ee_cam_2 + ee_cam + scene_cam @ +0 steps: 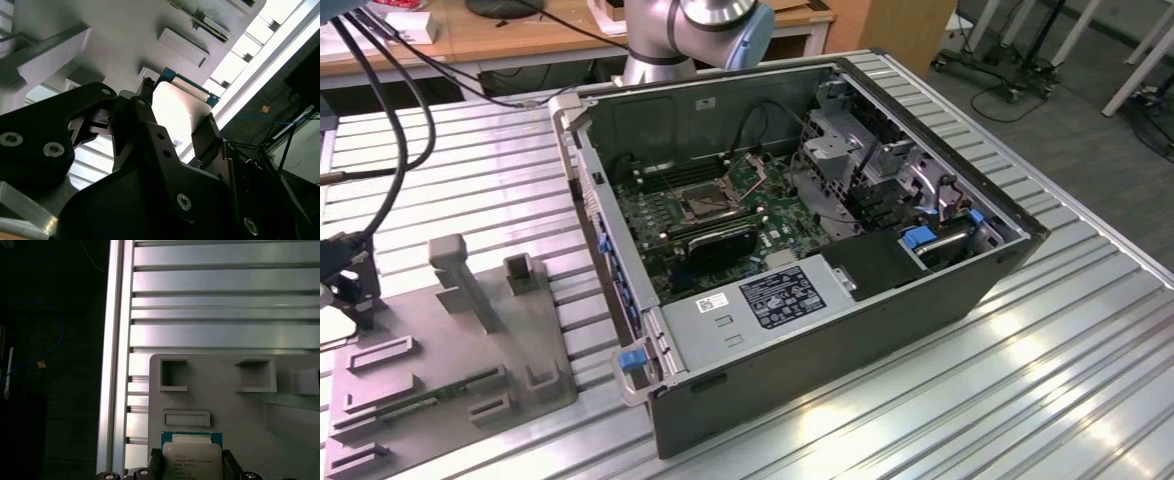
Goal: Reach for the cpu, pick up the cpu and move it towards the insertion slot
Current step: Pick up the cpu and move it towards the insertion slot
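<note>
The jaws are gripping the cpu by two opposite edges. A dark finger is pressing against each side of its green rim, and the silvery top plate is showing between them in both wrist views. The chip is hanging at the left edge of the grey tray, just beside one of its shallow rectangular recesses. Whether it is already clearing the tray surface I cannot tell. The ribbed bench is stretching away beyond. At the exterior view's left the tray is lying well apart from the insertion slot, which is sitting on the green board inside the open computer case.

This is looking like the pick-up step. Doing it well is depending on squeezing only the rim, holding the chip level, and rising straight so that no corner is catching the tray's raised frames.
</note>
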